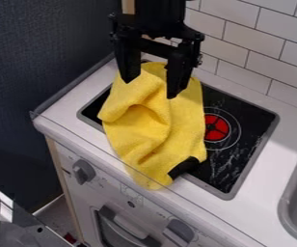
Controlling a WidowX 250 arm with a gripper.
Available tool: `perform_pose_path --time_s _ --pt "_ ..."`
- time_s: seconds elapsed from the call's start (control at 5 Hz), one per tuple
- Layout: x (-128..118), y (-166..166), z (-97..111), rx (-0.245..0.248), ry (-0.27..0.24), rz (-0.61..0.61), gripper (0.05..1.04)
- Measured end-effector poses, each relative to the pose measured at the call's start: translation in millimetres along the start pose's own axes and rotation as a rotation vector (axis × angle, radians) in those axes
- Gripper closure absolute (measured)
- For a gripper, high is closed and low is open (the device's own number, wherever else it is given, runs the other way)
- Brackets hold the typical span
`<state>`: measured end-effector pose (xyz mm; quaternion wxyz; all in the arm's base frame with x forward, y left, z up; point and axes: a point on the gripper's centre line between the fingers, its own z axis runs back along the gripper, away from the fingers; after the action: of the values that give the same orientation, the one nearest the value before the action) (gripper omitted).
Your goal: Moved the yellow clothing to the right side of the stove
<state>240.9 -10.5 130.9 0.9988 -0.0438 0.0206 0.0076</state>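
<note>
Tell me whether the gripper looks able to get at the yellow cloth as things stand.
Probably yes: the gripper hangs over the upper part of the yellow cloth with its fingers apart, and nothing visible blocks the way down.

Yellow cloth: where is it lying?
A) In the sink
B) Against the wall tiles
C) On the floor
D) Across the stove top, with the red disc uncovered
D: the cloth is draped over the stove top, and the red disc shows beside it.
</note>
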Motion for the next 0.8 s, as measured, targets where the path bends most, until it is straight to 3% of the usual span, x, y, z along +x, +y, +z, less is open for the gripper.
perform_pose_path --time_s 0.2,0.4,0.6,0.8 --pt "-1 0 -8 -0.004 0.027 0.015 0.084" --pt "12 -9 -30 -0.025 0.04 0.128 0.084" --pt "30 -18 -44 -0.086 -0.013 0.223 0.084" --pt "62 -21 -64 -0.083 -0.016 0.282 0.084"
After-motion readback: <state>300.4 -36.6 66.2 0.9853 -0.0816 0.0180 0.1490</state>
